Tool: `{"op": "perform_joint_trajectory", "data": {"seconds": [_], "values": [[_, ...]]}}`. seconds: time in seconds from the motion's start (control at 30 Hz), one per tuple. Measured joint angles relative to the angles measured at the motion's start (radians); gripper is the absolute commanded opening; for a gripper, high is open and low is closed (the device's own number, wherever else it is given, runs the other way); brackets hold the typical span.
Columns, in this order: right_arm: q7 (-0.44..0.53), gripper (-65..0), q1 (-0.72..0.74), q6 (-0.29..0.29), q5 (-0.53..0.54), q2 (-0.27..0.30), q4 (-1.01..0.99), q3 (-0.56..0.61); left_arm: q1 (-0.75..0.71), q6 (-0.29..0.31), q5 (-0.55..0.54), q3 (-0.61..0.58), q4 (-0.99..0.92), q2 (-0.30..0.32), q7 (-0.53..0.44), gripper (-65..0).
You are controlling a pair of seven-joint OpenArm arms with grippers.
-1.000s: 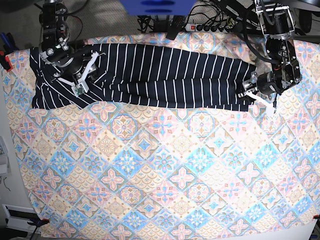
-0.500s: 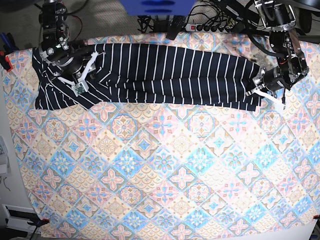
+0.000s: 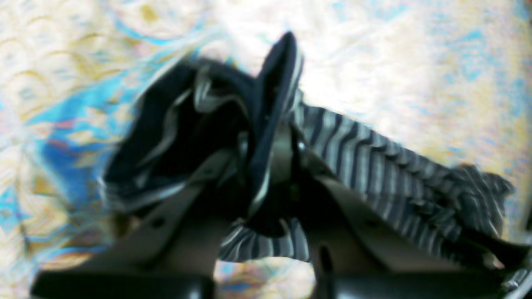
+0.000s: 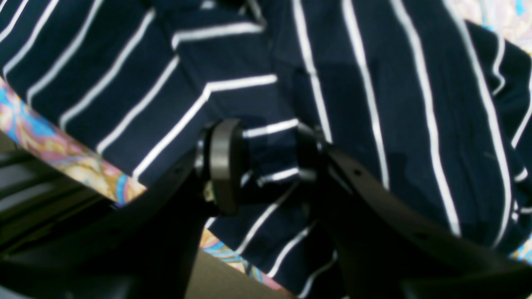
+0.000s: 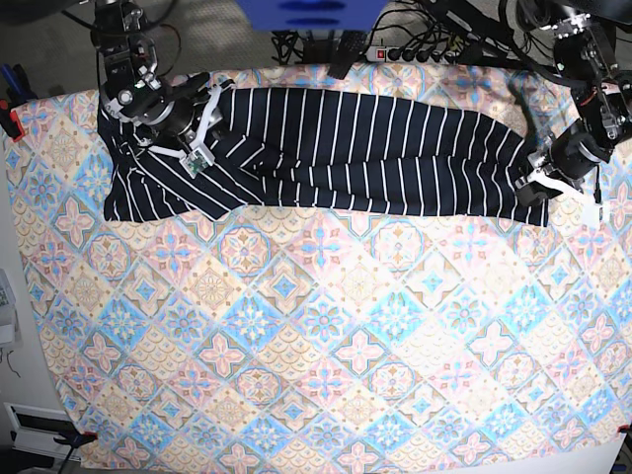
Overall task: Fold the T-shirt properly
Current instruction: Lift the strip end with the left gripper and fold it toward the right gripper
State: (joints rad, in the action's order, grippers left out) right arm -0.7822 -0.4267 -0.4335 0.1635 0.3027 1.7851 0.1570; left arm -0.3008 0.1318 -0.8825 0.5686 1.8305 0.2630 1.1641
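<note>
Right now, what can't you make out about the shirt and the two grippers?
- Left wrist view: blurred; the left gripper is shut on bunched T-shirt, but which edge it pinches is unclear.
- Right wrist view: the right gripper is part open above the cloth and grips nothing.
- Base view: the shirt's left end lies partly under the right arm; collar and sleeves can't be told apart.

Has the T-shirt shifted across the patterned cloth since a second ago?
Yes. The T-shirt has slid toward the base view's right over the patterned cloth, uncovering tiles at its left end.
</note>
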Motion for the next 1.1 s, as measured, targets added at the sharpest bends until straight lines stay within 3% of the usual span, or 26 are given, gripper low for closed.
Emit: {"op": "perform_joint_trajectory", "data": {"seconds": [0.2, 0.53, 0.7, 0.93, 1.1], "values": [[0.008, -43.6, 0.004, 0.000, 0.000, 0.011, 0.000, 0.000, -0.005, 0.007, -0.132, -0.006, 0.052, -0.127, 0.069, -61.4], [0.007, -43.6, 0.005, 0.000, -0.002, 0.014, -0.004, -0.005, 0.017, 0.005, -0.070, -0.178, 0.052, -0.305, 0.072, -61.4], [0.006, -43.6, 0.000, 0.000, 0.000, 0.014, -0.004, -0.075, 0.047, 0.005, -0.022, -0.262, 0.052, -0.386, 0.069, -61.5], [0.009, -43.5, 0.000, -0.001, 0.000, 0.031, -0.003, -0.147, 0.061, 0.005, 0.000, -0.259, 0.027, -0.377, 0.066, -61.4], [0.008, -43.5, 0.002, 0.003, -0.003, 0.044, -0.003, -0.160, 0.142, 0.009, -0.010, -0.308, -0.106, -0.352, 0.170, -61.5]]}}
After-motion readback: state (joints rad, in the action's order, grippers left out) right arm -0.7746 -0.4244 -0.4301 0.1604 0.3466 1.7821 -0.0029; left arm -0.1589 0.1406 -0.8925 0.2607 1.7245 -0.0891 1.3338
